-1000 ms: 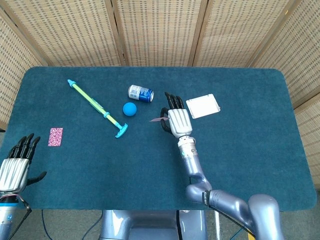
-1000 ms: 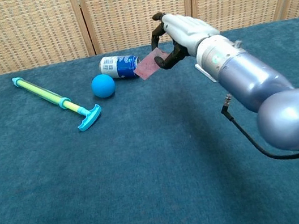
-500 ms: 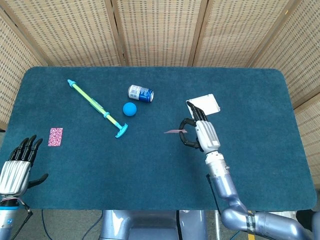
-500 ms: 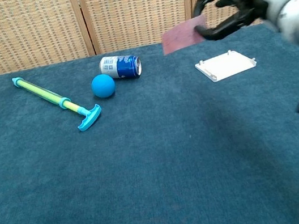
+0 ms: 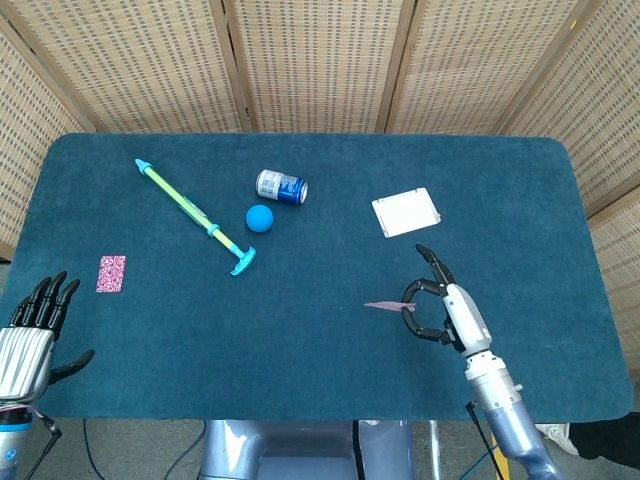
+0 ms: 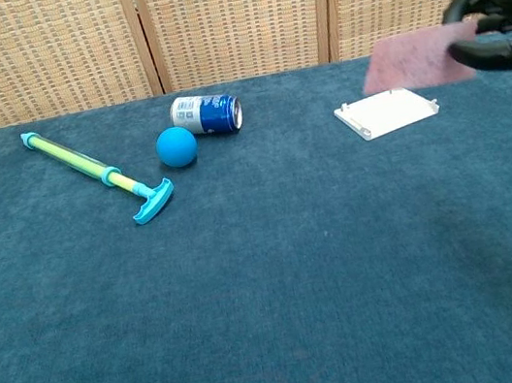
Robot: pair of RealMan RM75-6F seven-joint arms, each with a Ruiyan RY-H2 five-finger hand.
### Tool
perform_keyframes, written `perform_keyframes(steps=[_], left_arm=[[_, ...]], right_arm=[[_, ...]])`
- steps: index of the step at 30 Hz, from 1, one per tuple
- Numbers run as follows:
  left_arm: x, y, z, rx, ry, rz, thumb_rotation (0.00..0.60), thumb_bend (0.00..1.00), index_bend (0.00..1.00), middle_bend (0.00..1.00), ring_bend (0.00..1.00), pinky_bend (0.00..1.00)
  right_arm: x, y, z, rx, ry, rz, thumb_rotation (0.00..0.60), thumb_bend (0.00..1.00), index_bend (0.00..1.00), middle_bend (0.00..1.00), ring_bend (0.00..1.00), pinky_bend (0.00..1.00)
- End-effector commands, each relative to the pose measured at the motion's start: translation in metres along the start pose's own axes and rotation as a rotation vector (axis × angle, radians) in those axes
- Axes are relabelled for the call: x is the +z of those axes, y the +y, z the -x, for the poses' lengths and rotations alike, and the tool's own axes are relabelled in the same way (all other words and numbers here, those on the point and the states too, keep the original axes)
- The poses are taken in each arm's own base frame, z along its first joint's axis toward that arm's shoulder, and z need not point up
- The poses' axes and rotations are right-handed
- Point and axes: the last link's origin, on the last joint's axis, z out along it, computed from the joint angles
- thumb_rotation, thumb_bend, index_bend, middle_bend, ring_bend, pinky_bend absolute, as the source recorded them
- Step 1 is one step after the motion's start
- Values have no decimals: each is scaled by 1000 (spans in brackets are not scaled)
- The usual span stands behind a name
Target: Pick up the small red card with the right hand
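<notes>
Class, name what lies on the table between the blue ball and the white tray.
Nothing: in the head view, only bare blue cloth stretches between the blue ball and the white tray.

The head view looked steeply down from high above the near edge, taking in the whole blue table [image 5: 520, 330] with the wicker screen [image 5: 320, 60] across twelve o'clock. The chest view sat low at the near edge and looked almost level across the cloth toward the same screen [image 6: 227, 19], much closer to the surface, cutting off the table's near corners. Both views shared the can [image 5: 281, 187] [image 6: 206, 114], the blue ball [image 5: 260, 218] [image 6: 176, 147], the toy pump [image 5: 196, 216] [image 6: 99, 173] toward ten o'clock, and the white plate [image 5: 406, 212] [image 6: 388, 111] toward one o'clock.
</notes>
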Motion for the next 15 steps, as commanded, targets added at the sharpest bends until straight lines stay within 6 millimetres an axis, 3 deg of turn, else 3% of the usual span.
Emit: perform_keyframes(steps=[1,8,15], left_arm=[[-2,2,-1,-2,3,8,600,94,0,0,0,159],[-5,5,-2,0,10,26,600,94,0,0,0,159],[-7,8,-4,3,21,38,600,94,0,0,0,159]], right_arm=[[-23,10,0,24,-18,13,600,578,621,81,0,0],[-60,22,0,99,-40,7,600,581,628,83,0,0],[-82,27,-2,139,-70,-8,600,582,629,83,0,0]])
